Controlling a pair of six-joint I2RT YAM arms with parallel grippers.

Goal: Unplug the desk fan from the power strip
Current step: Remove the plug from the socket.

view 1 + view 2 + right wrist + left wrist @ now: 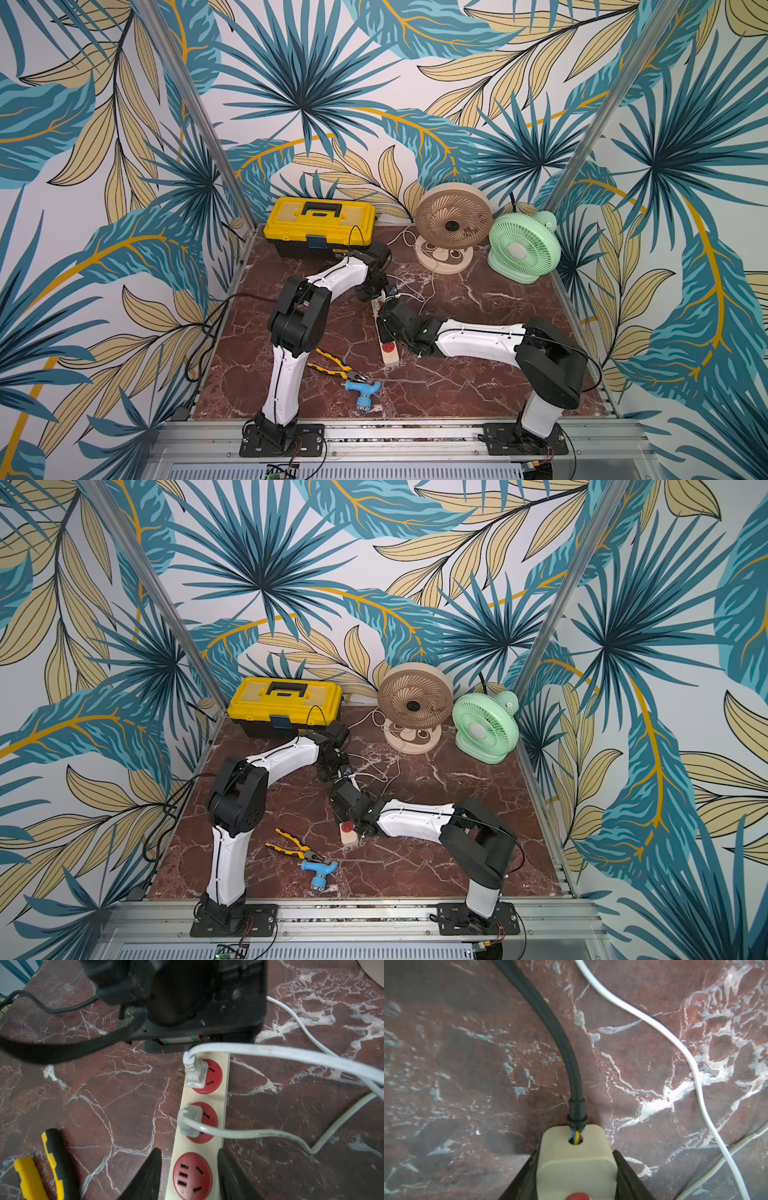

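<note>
The cream power strip point(389, 351) point(349, 835) lies mid-table. My left gripper point(575, 1152) is shut on the end of the power strip point(575, 1169) that carries the dark cord point(550, 1022) and a red button. A white plug point(196, 1074) fills the socket nearest that end, and a grey plug point(189, 1121) fills the one beside it. My right gripper point(188, 1149) is open. Its fingers flank the empty third socket point(193, 1176), short of the grey plug. A beige desk fan point(453, 226) and a green fan point(523, 247) stand at the back. White cords trail from the beige fan's base towards the strip.
A yellow toolbox point(320, 222) sits at the back left. Yellow-handled pliers point(336, 365) point(52, 1157) and a blue tap fitting point(363, 388) lie near the front, left of the strip. Loose white cord point(311, 1059) crosses the marble right of the strip.
</note>
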